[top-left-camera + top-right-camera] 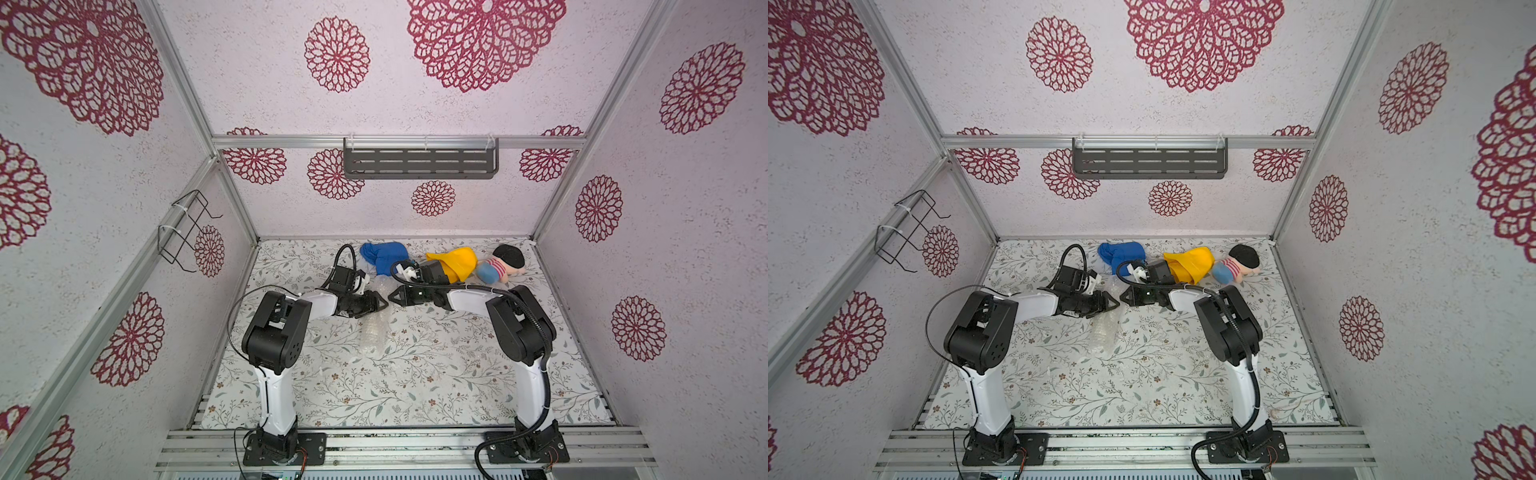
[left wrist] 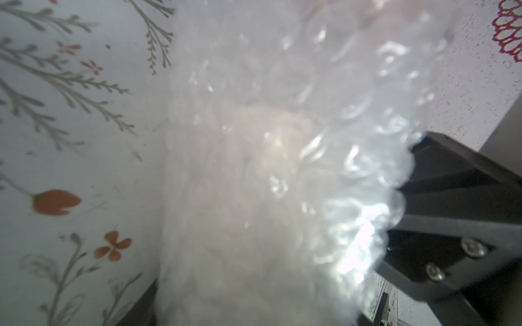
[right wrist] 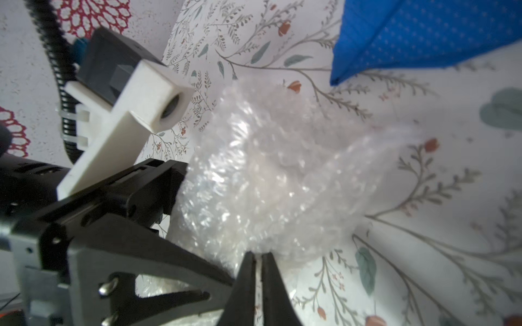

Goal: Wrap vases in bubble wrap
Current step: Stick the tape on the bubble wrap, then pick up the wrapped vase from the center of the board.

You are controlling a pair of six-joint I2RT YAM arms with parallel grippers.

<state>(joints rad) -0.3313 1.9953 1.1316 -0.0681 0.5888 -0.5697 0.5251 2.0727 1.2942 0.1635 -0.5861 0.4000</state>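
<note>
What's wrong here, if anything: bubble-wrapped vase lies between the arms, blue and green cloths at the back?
The colour. It's a yellow cloth, not a green one, as both top views show. The bubble-wrapped vase does lie between the arms, and the blue cloth is at the back.

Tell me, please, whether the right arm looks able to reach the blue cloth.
Probably yes: the blue cloth lies close beyond the right tool, though that tool seems shut on the bubble wrap.

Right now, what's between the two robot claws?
Crinkly bubble wrap, bunched between left gripper and right gripper; the right wrist view shows it best.
</note>
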